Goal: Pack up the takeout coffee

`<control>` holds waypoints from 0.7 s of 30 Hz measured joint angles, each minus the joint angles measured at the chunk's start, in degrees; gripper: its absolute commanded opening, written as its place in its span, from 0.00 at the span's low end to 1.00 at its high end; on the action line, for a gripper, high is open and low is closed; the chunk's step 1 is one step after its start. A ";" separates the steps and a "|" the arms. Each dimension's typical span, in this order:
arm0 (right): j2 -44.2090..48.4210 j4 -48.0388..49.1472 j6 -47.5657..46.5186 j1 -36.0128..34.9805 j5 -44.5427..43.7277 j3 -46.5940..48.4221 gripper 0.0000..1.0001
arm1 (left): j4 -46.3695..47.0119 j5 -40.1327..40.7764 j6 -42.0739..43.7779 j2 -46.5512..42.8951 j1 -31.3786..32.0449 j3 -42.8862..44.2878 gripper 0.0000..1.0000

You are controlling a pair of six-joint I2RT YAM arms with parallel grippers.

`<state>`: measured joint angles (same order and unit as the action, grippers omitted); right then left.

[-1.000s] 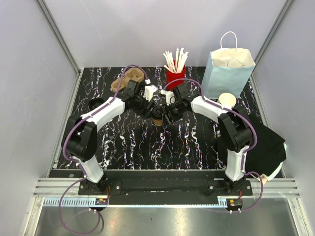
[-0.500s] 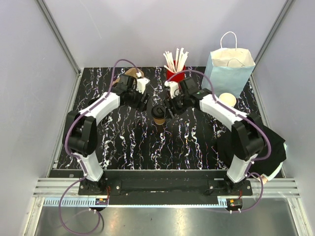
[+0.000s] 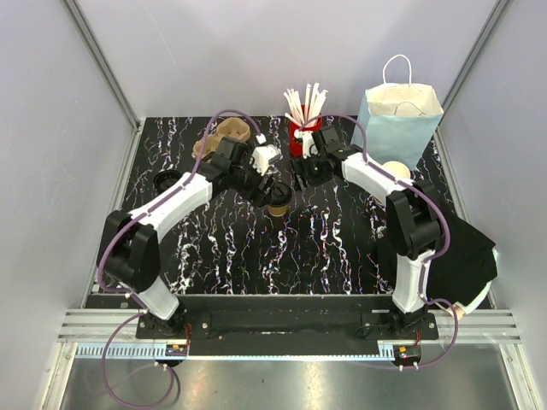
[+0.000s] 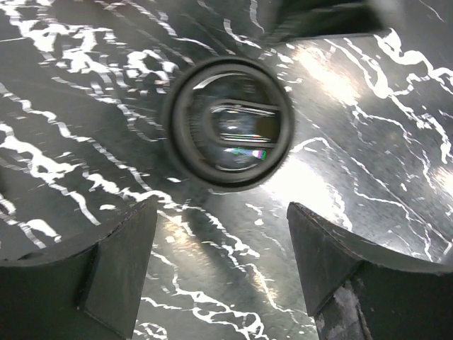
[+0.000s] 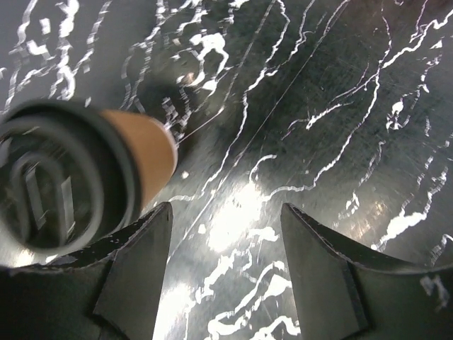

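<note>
The takeout coffee (image 3: 278,203), a small black-lidded tan paper cup, stands upright mid-worktop (image 3: 256,256), nearer the far edge, just below my left fingers (image 4: 113,262), spread wide and empty; my right fingers (image 5: 134,276), also parted, grip nothing. Bare white-veined black marble reaches the near edge, between pale grey walls (image 3: 51,128)

**Black-and-white arms, purple cables everywhere**

Left arm (image 3: 175,198) and right arm (image 3: 369,178) both wear glossy white shells over chunky black joints; a purple cable (image 3: 226,111) loops along each; black bases (image 3: 159,322) sit at the bottom; left gripper (image 4: 221,219) and right gripper (image 5: 225,212) have wedge-shaped matte black fingers (image 4: 113,269), kinda scuffed at the edges.
</note>
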<state>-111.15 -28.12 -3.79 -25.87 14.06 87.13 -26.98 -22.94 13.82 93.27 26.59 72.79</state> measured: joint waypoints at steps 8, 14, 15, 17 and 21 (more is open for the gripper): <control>-4.79 0.04 2.10 0.00 -1.09 2.01 0.68 | -0.09 2.14 1.31 1.44 3.13 -0.15 0.77; -4.87 0.35 2.51 0.00 -0.94 2.29 0.68 | -0.35 5.46 2.62 1.73 3.15 -0.20 0.75; -4.87 0.42 2.62 0.00 -0.90 2.29 0.68 | -0.37 6.05 2.73 1.75 3.13 -0.20 0.75; -4.87 0.48 2.75 -0.02 -0.81 2.29 0.68 | -0.35 7.39 2.91 2.01 3.13 -0.20 0.75; -4.87 0.50 2.84 -0.24 -0.31 2.29 0.67 | -0.33 9.75 2.93 3.10 3.13 -0.20 0.75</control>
<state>-116.03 -27.62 -0.95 -26.11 13.76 89.43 -27.31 -13.19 16.75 96.38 29.71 72.60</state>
